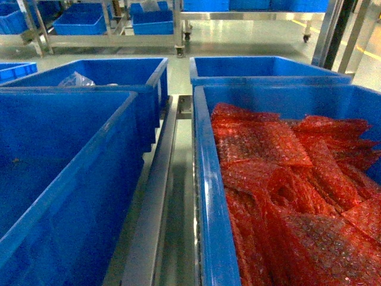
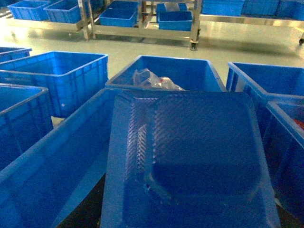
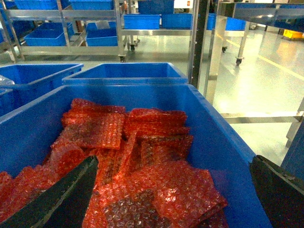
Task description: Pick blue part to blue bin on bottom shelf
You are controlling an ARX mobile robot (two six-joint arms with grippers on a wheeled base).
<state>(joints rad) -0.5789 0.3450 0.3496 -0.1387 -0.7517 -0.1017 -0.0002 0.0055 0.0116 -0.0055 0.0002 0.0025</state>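
Fingers of the right gripper spread wide apart, hanging over a big blue bin full of red bubble wrap. Left gripper in sight; its fingers on either side of the blue part. Blue part plain to be seen in the left wrist view. More blue bins on a shiny pale floor, steel racks far behind.

A blue part shows in the left wrist view. The bottom shelf of the distant steel rack sits just above the floor, carrying blue bins between its uprights.
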